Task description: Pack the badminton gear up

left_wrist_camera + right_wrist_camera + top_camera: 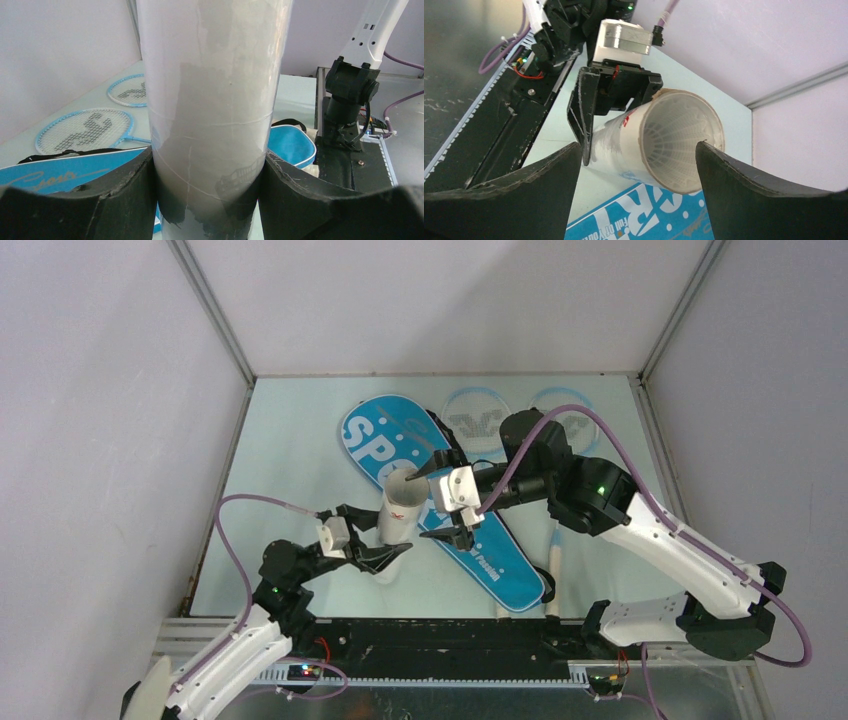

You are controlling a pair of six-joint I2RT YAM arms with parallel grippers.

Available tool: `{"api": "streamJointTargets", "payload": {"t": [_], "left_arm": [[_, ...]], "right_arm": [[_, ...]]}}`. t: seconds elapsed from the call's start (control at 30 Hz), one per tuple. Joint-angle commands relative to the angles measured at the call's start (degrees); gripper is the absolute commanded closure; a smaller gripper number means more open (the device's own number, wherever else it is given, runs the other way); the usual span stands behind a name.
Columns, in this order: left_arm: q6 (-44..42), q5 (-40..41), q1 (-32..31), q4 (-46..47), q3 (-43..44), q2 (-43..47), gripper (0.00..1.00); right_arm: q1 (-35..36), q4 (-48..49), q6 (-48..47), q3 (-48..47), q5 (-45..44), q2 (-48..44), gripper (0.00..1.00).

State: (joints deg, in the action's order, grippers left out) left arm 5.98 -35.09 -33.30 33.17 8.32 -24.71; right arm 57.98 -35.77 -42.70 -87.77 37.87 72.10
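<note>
Tube (400,506), clamped in our left gripper (381,536), aims its open mouth at our right gripper (438,502); we find that one released, empty.

"Tube (398,510)?"

"Long, white, tilted with the open mouth uppermost, at the left edge of the bag (372,435). Clamped near its lower end in the left gripper (392,536)."

"Anything inside?"

"White feather shuttlecock (674,145), ribbed skirt showing just below the rim."

"And the bag?"

"Blue, white "SPORT" lettering, black strap, lying flat and diagonal mid-table."

"Rackets (476,420)?"

"Two, light-blue frames, heads side by side at the far edge, beyond the bag. White handle (553,575) just right of the bag's near end."
</note>
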Motion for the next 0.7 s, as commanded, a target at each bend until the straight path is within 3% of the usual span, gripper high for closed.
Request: {"api": "streamJointTargets", "payload": {"t": [0.0, 0.33, 0.67], "left_arm": [[-1.86, 0.99, -0.01, 8.73, 2.8, 1.28, 0.66], [-1.76, 0.9, 0.0, 9.67, 3.61, -0.51, 0.66], [0.56, 2.89, 0.03, 13.18, 3.25, -1.35, 0.65]], "right_arm": [[0.28, -7.23, -0.83, 1.85, 4.56, 1.47, 0.12], [1.4, -7.82, -2.36, 1.81, 8.35, 2.81, 0.12], [-0.38, -1.82, 4.08, 3.66, 5.31, 1.06, 0.09]]}}
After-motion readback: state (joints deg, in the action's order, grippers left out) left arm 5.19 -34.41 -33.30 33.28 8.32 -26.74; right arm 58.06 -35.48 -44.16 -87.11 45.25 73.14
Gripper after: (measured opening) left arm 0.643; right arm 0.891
